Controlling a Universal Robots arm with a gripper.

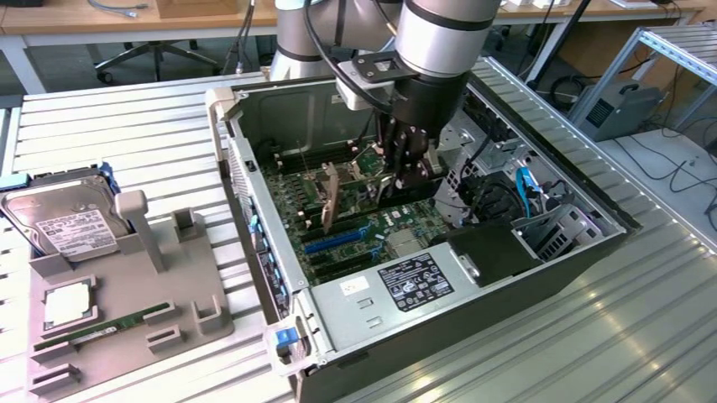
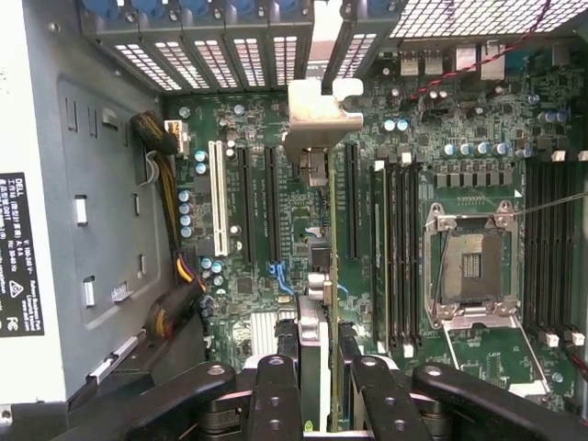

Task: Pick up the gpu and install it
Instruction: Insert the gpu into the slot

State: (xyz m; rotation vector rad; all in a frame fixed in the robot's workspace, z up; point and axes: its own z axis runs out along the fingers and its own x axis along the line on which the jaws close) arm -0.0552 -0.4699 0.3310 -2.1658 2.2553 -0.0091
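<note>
We had the gpu (image 2: 319, 303) pinched edge-on between the fingers (image 2: 276, 395), which were closed on its upper edge, and the gripper (image 1: 405, 164) was down inside the open pc case (image 1: 560, 252) over the motherboard (image 2: 478, 147). In the exterior view the card (image 1: 332, 201) hung upright just above the board, w/ its bracket (image 2: 317, 115) toward the rear slot covers (image 2: 230, 46) of the case. From the wrist view the card ran as a thin line btwn two long black expansion slots (image 2: 273, 202), near the memory slots (image 2: 395, 248) and well apart from the bare cpu socket (image 2: 470, 266); we couldn't tell whether its lower edge had met a slot yet. To do this step well, we judged the card had to stay vertical and parallel to the slot, so the contact edge would line up along the whole length rather than one corner going in first. The bracket also needed to meet the open gap at the rear panel, not ride on a neighbouring cover. Pressure probably should've been straight down and even, since a tilt could bind the card or stress the board. The cable bundle (image 2: 170, 266) by the case wall looked clear of the path. Off on the surface (image 1: 627, 336), the hard drive (image 1: 70, 222) and memory stick (image 1: 101, 326) sat in their tray (image 1: 123, 332), well apart from the work.
</note>
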